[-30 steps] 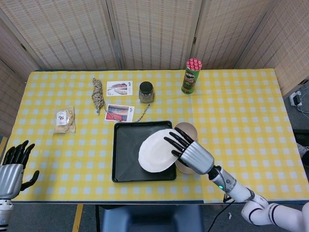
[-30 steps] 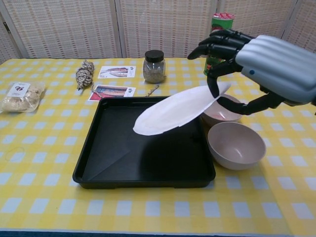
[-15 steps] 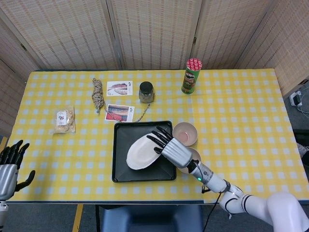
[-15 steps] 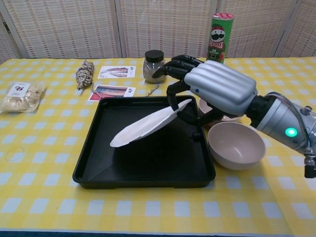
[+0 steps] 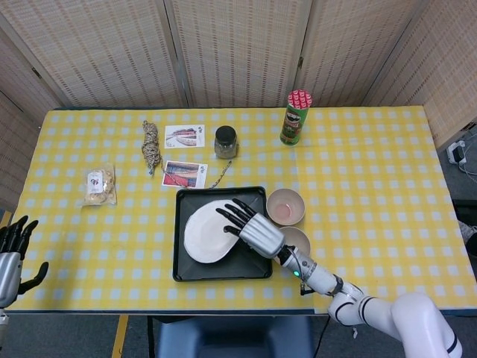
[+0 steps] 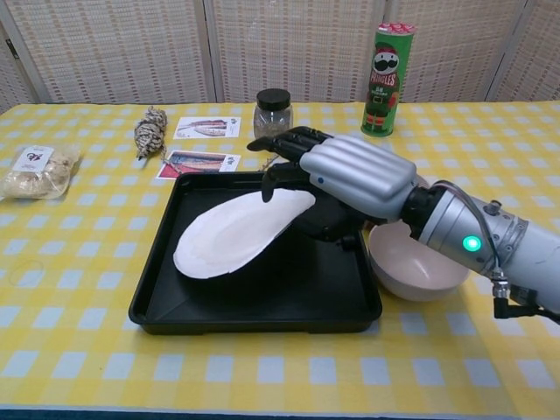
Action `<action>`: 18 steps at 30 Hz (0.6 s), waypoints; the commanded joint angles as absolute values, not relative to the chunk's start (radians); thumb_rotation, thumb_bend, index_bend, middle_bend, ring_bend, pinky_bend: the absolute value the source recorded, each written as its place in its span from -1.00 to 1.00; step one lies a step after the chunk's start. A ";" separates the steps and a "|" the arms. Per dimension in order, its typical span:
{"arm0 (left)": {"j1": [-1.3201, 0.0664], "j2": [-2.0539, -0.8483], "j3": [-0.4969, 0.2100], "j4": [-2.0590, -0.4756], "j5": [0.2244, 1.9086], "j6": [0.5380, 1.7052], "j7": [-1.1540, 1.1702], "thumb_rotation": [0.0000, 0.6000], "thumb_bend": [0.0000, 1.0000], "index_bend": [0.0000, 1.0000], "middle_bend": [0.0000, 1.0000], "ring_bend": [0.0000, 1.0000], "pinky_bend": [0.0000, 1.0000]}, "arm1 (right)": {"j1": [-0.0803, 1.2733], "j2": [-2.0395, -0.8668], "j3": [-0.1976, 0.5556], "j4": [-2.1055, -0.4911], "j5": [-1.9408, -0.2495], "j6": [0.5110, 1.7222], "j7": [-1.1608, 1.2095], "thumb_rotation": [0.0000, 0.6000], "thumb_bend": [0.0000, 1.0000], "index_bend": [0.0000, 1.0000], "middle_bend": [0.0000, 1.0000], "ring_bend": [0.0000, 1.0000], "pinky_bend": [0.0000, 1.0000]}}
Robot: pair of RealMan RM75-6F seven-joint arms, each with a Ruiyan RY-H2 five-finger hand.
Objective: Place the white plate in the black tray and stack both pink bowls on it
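Two bowls sit at tray's 3 o'clock; right hand pinches plate over tray; left hand spread, empty; jar at 12.

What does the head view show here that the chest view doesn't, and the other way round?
Only the head view shows the left hand, open and idle at the table's near-left edge, and the whole pink bowl beside the black tray.

Only the chest view shows that the white plate is tilted, its near-left edge down on the tray floor while its far-right edge is raised at the right hand.

Both show the right hand holding the plate over the tray, the second pink bowl near the wrist, the Pringles can and the jar.
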State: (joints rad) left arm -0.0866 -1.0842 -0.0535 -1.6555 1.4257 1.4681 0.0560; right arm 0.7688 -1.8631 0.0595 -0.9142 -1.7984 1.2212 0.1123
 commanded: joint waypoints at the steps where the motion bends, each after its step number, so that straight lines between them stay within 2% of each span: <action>1: -0.088 -1.085 -0.054 -1.654 1.427 1.466 0.053 1.00 -0.18 -1.00 -1.00 -1.00 -1.00 | 0.770 -1.839 0.053 -0.959 -1.772 1.189 0.109 1.00 -0.04 -0.49 -0.97 -0.94 -1.00; 4: -0.089 -1.086 -0.054 -1.651 1.432 1.466 0.053 1.00 -0.18 -1.00 -1.00 -1.00 -1.00 | 0.770 -1.797 0.045 -1.029 -1.743 1.140 0.086 1.00 -0.03 -0.77 -1.00 -0.99 -1.00; 7: -0.091 -1.087 -0.053 -1.650 1.431 1.462 0.054 1.00 -0.18 -1.00 -1.00 -1.00 -1.00 | 0.766 -1.761 0.041 -1.092 -1.720 1.112 0.059 1.00 -0.03 -0.90 -1.00 -1.00 -1.00; 14: -0.094 -1.088 -0.055 -1.652 1.427 1.454 0.055 1.00 -0.18 -1.00 -1.00 -1.00 -1.00 | 0.769 -1.699 0.047 -1.220 -1.650 1.030 0.018 1.00 -0.11 -1.00 -1.00 -1.00 -1.00; 18: -0.092 -1.086 -0.054 -1.652 1.434 1.460 0.052 1.00 -0.18 -1.00 -1.00 -1.00 -1.00 | 0.756 -1.634 0.045 -1.324 -1.639 1.042 0.038 1.00 -0.17 -1.00 -1.00 -1.00 -1.00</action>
State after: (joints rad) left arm -0.0921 -1.0865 -0.0544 -1.6517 1.4331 1.4595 0.0524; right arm 0.7639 -1.6734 0.0460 -1.2733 -1.6513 1.0406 0.0296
